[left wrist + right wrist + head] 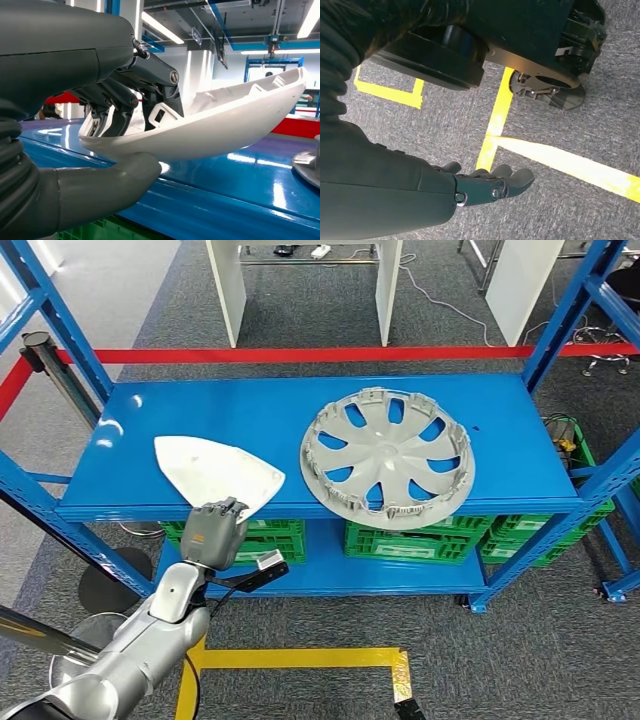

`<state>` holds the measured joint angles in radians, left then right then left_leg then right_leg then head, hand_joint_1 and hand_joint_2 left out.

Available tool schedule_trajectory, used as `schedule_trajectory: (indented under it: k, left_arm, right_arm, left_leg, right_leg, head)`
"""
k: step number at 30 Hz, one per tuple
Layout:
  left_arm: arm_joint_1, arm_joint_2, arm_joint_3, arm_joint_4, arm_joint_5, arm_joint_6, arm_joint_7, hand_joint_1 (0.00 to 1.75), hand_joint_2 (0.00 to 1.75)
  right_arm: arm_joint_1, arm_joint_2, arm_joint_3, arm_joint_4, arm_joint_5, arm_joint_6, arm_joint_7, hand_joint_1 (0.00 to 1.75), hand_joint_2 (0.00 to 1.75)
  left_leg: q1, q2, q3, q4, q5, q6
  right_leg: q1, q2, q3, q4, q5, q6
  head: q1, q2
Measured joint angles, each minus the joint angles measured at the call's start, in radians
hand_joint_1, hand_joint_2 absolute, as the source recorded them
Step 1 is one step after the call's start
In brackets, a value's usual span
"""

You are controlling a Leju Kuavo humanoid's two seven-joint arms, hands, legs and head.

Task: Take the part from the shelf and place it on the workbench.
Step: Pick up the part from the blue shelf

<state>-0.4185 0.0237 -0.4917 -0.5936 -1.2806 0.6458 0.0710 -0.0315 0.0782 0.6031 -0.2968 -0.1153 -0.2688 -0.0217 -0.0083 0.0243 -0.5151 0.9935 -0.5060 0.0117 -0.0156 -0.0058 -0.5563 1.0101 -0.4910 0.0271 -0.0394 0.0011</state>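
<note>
White part [215, 471] lies at the shelf's [264, 420] near-left edge, long axis running left-right; left hand [215, 532] pinches its near rim, thumb seemingly underneath. Right hand [486, 182] hangs empty, fingers loosely apart.

Bright, even indoor light throughout, from ceiling strip lamps [160, 27] seen in the left wrist view. White glare patches on the blue shelf [121, 425] toward nine o'clock in the head view, and soft sheen streaks on the same surface up close. Only faint, soft shadows under the wheel cover [388, 457] and the white part [215, 473]. Slight bending of straight lines at the head view's edges. Sharp focus on the near hand [124, 100]; background somewhat soft. Floor tape [561, 162] washed out toward three o'clock.
</note>
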Motion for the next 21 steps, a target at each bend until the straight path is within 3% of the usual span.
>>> schedule_trajectory:
  k: [11,21]
  left_arm:
    - [0.015,0.006,0.010,-0.031,-0.013,0.007,-0.031,1.75,1.75]
    - [0.142,-0.009,0.216,-0.456,0.024,0.010,-0.360,1.75,1.75]
  right_arm:
    - [0.000,0.000,0.000,0.000,-0.003,0.001,-0.007,0.00,1.75]
    - [-0.001,-0.002,0.000,-0.004,-0.028,0.012,-0.029,0.00,1.75]
  left_leg:
    - [0.000,0.000,0.000,0.000,0.000,0.000]
    - [0.000,0.000,0.000,0.000,0.000,0.000]
  right_leg:
    - [0.000,0.000,0.000,0.000,0.000,0.000]
    - [0.000,0.001,-0.001,0.000,0.000,0.000]
  head:
    - [0.000,0.000]
    - [0.000,0.000]
